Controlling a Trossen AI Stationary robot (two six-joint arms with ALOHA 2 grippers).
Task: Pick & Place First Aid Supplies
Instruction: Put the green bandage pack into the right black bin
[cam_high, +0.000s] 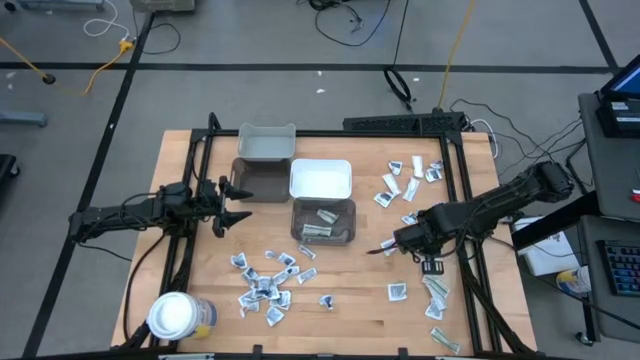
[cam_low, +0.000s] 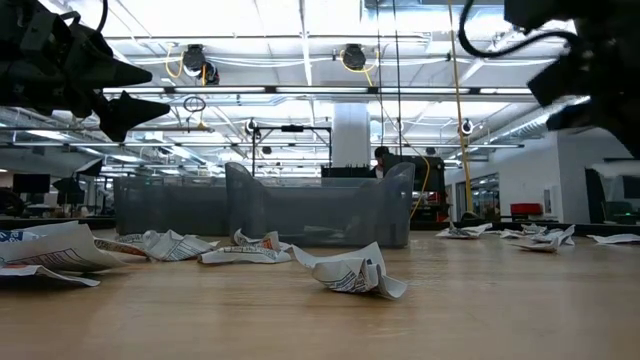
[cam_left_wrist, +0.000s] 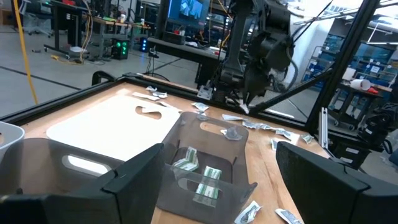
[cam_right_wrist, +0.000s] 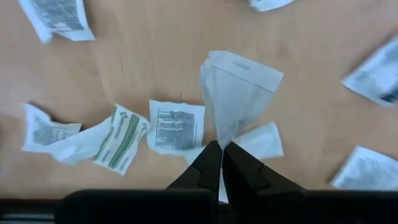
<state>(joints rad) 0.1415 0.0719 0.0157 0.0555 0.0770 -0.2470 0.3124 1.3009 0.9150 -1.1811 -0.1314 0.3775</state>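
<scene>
From above, the right gripper (cam_high: 383, 249) hovers near the table's (cam_high: 350, 318) right edge, the left gripper (cam_high: 243, 203) gapes beside four bins (cam_high: 322, 222). Right wrist view: fingers (cam_right_wrist: 208, 165) pinch one white packet (cam_right_wrist: 239, 87); about eight packets lie scattered below.

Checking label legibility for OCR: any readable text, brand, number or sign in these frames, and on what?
No text can be read in any view.
Packet on the table, right wrist view: dark print, too blurred to read.
Green-striped strip: print illegible.
Packet pinched in the shut right gripper: no legible print.
Crumpled packet, low view: dark lines, too small to read.
Screen in the room behind: picture only, nothing readable.
</scene>
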